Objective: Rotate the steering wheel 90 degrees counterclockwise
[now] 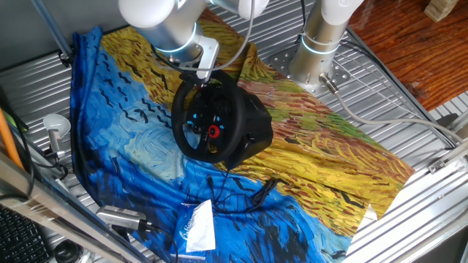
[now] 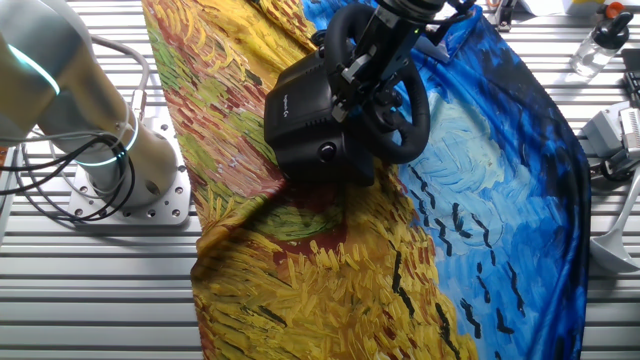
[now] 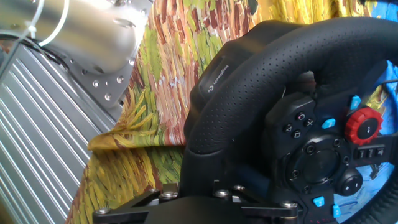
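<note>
The steering wheel [image 1: 178, 117] is black and round, with a red button [image 1: 213, 131] and blue lights on its hub. It stands tilted on its bulky black base [image 1: 256, 128] in the middle of the painted cloth. My gripper [image 1: 200, 77] is at the top of the rim and is shut on it. In the other fixed view the gripper [image 2: 358, 68] clasps the rim [image 2: 415, 120] above the base [image 2: 310, 110]. In the hand view the rim [image 3: 261, 81] runs down into my gripper [image 3: 198, 190], and the fingertips are hidden behind it. A red knob [image 3: 364, 124] shows at the right.
The wheel's black cable [image 1: 248, 197] trails over the Van Gogh-style cloth [image 1: 329, 161] toward the front. A white packet [image 1: 197, 228] and a metal tool [image 1: 121, 217] lie near the front edge. The arm's pedestal [image 1: 314, 51] stands behind the wheel. A bottle [image 2: 598, 45] stands off the cloth.
</note>
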Available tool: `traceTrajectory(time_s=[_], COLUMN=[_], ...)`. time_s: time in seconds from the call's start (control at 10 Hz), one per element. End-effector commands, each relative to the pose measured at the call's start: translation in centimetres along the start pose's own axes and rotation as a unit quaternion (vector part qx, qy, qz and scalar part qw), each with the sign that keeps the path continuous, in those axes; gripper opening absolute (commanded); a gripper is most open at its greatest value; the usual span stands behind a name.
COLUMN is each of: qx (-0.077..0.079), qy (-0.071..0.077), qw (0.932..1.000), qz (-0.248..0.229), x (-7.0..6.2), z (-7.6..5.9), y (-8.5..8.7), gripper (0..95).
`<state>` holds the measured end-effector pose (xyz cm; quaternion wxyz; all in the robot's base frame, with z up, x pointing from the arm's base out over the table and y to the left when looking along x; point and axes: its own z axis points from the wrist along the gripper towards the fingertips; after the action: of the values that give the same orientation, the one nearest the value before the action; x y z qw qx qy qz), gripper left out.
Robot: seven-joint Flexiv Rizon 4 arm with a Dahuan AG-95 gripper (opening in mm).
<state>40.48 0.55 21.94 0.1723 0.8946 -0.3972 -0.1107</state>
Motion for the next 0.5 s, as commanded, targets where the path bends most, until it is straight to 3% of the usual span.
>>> traceTrajectory(time_s=[0.1, 0.5], qx=[0.007, 0.013], qy=[0.009, 0.017], qw=[0.9999, 0.9997], qz=[-0.005, -0.01], x=[0.14, 0.48], z=[0.21, 0.6], y=[-0.18, -0.16], gripper=[0.0, 0.0])
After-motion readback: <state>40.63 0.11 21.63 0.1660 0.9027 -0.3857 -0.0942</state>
